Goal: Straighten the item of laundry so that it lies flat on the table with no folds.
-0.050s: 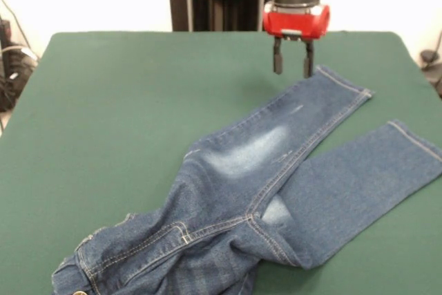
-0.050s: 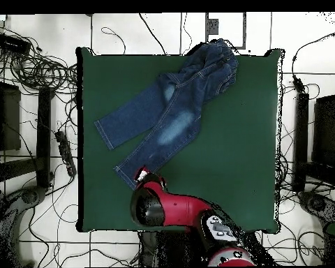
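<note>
The item of laundry, a small pair of blue jeans (image 1: 262,164), lies across the table (image 1: 138,101) with its two legs spread in a V toward the far right. The waist is bunched and creased at the near left, partly cut off by the picture's bottom edge. One leg folds over the other at the crotch. My gripper (image 1: 293,67) hangs open just beside the cuff of the farther leg, with nothing between its fingers (image 1: 277,63). In the overhead view the jeans (image 2: 167,112) run from the top edge of the table (image 2: 233,160) to the red arm (image 2: 170,209), which hides the gripper.
Tangled cables (image 2: 38,70) lie on the floor around the table, and dark stands (image 2: 10,125) flank it on both sides. More cables (image 1: 10,60) show at the left edge of the front view.
</note>
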You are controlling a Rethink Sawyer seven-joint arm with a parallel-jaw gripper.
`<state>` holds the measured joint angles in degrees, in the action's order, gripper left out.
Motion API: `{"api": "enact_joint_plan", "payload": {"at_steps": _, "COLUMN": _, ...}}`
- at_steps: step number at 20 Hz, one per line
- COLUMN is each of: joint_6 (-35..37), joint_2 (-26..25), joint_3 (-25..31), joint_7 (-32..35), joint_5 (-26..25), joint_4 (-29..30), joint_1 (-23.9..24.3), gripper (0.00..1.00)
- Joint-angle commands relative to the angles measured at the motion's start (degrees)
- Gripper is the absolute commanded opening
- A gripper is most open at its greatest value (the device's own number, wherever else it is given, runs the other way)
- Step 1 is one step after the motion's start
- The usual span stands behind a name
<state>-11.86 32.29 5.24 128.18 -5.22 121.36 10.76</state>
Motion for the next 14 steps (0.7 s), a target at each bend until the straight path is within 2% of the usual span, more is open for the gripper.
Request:
{"api": "enact_joint_plan", "payload": {"at_steps": 1, "joint_6": -5.78, "joint_2": -7.18, "joint_3": 5.25, "joint_7": 14.99, "joint_5": 5.04, "joint_4": 0.02, "joint_1": -3.09, "gripper": 1.0}}
{"api": "enact_joint_plan", "payload": {"at_steps": 14, "joint_6": -10.95, "joint_2": -14.88, "joint_3": 4.6, "joint_7": 15.06, "joint_5": 8.7, "joint_4": -3.46, "joint_1": -4.95, "gripper": 1.0}}
